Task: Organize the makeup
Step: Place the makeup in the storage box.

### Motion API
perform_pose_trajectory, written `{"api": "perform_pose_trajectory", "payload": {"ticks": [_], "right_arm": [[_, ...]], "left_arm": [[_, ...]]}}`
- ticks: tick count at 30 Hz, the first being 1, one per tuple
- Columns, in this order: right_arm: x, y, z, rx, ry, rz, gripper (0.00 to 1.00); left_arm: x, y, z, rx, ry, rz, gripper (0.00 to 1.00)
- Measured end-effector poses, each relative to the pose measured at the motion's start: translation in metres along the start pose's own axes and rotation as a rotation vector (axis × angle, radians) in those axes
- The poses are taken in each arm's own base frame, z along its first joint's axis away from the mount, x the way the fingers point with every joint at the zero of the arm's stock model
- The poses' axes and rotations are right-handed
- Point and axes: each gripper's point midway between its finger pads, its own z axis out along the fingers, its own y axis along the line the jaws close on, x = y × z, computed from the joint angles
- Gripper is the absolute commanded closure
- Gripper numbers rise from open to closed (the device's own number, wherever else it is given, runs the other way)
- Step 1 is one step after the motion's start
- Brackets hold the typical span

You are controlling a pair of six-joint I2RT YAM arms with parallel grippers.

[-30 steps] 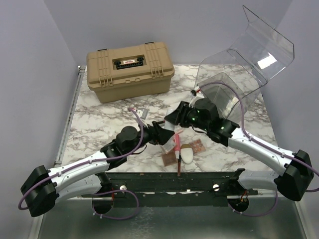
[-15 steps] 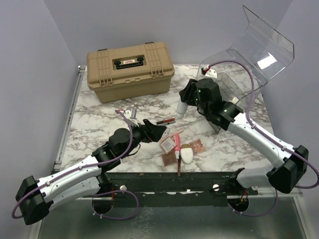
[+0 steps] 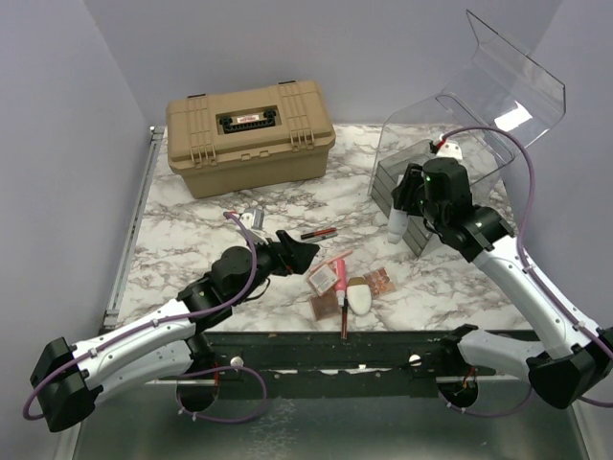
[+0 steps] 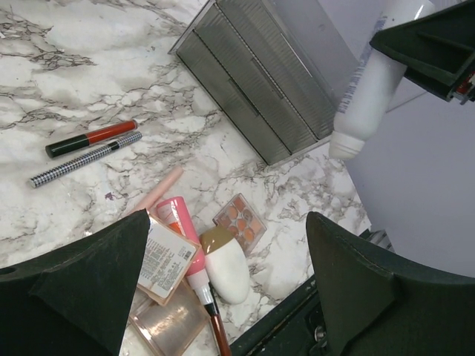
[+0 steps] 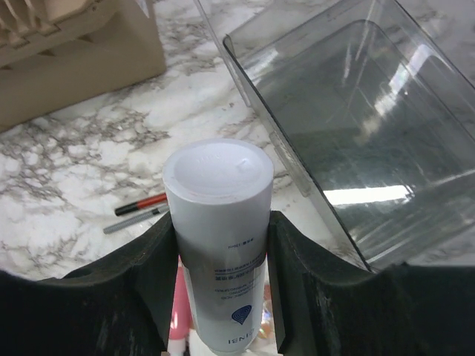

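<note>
Makeup (image 3: 345, 286) lies scattered left of the clear bin (image 3: 407, 144), our left gripper (image 3: 299, 247) spread empty near it, while our right gripper (image 5: 223, 252) clamps the white tube (image 5: 217, 178) beside that bin, presumably for stowing.

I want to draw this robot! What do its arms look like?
The left arm and right arm have smooth white shells and chunky black joints. A thin purple cable runs along each. The left gripper and right gripper are black, with two wedge-shaped fingers.
</note>
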Motion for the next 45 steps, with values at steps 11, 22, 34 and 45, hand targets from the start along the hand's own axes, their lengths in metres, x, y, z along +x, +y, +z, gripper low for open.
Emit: {"api": "perform_pose_trajectory", "payload": {"ticks": [11,22,34,45], "right_arm": [[0.020,-0.057,-0.024,0.167,0.107,-0.136,0.65],[0.018,-0.093,-0.048,0.291,0.101,-0.161,0.64],[0.006,-0.066,-0.036,0.198,0.095,-0.045,0.64],[-0.034,-0.016,0.034,0.129,0.032,0.115,0.65]], "left_arm": [[0.001,0.001,0.001,-0.003,0.003,0.001,0.12],[0.002,0.001,0.001,-0.004,0.005,0.002,0.13],[0.002,0.001,0.001,-0.004,0.005,0.002,0.13],[0.004,0.003,0.002,-0.010,0.012,0.009,0.13]]}}
